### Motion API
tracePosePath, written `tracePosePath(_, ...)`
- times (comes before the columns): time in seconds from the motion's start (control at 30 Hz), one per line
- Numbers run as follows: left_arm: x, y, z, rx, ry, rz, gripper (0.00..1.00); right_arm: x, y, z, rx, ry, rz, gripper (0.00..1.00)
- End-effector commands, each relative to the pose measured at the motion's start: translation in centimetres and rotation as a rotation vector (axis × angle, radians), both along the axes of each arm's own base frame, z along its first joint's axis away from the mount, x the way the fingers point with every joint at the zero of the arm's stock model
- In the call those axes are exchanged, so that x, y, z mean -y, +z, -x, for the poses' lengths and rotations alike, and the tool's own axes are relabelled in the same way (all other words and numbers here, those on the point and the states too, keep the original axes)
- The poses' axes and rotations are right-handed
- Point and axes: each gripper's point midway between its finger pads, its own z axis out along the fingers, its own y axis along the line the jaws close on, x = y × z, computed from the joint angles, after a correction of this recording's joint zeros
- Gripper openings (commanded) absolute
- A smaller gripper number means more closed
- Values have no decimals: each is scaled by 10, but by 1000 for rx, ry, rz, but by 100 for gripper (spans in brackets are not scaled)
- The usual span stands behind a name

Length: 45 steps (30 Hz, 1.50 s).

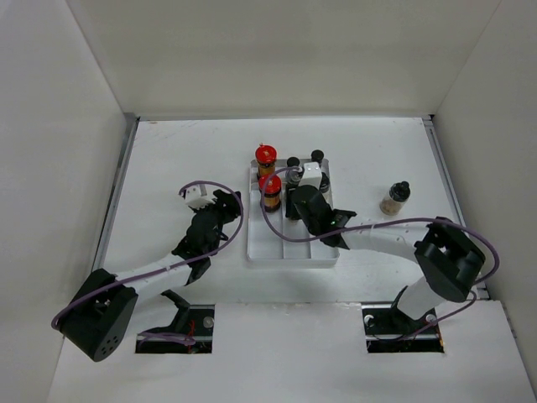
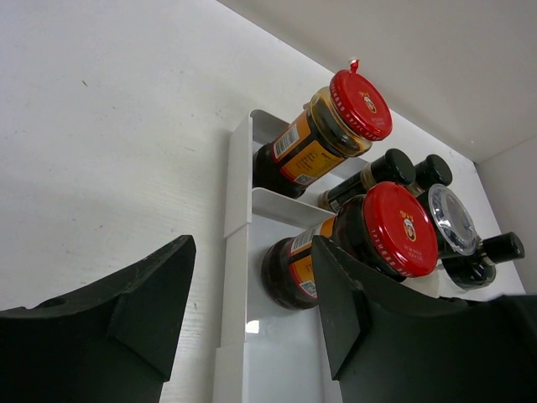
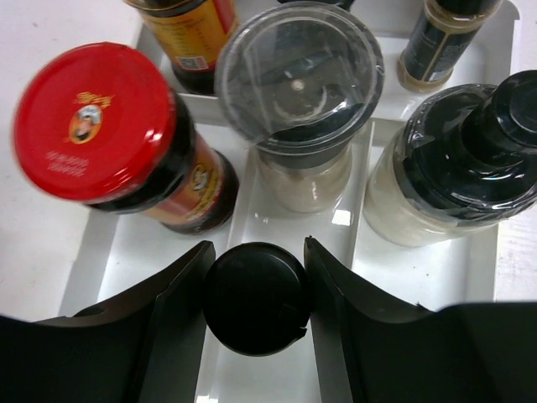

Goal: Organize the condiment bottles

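A white divided tray (image 1: 289, 252) holds two red-capped amber bottles (image 1: 265, 155) (image 1: 270, 186) in its left lane and dark-lidded bottles to their right. My right gripper (image 3: 258, 243) is over the tray's middle lane, shut on a black-lidded bottle (image 3: 256, 298), with both fingers against its cap. Ahead of it stand a clear-lidded grinder (image 3: 298, 84), a red-capped bottle (image 3: 92, 122) and a whitish bottle with a black top (image 3: 470, 159). One dark-lidded brown bottle (image 1: 395, 197) stands alone on the table to the right. My left gripper (image 2: 252, 252) is open and empty at the tray's left edge (image 2: 239, 168).
White walls enclose the table on three sides. The near part of the tray (image 1: 289, 252) shows bare lanes. The right arm's purple cable (image 1: 277, 222) loops over the tray.
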Motion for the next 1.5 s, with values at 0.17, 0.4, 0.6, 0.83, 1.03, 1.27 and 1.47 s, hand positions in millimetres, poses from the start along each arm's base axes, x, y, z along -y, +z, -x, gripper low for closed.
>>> tracePosePath(0.17,-1,15,-3,50,10,47,56,-12,7,-16,42,-11,-64,54)
tracePosePath(0.4,0,16,-2,54,7,49,56,-8,27,-12,70,-7,-88,83)
tracePosePath(0.6,1,22,0,71,0,56,56,28,85,2,164,-46,-173,91)
tracePosePath(0.83,6,36,8,105,-24,88,56,174,103,2,247,-429,-212,42)
tracePosePath(1.03,14,43,15,125,-50,104,56,271,72,19,188,-741,-97,63)
tracePosePath(1.27,21,43,17,122,-73,106,57,302,64,3,137,-821,-49,90)
tracePosePath(1.47,25,42,18,118,-84,104,57,312,51,-25,88,-819,-27,95)
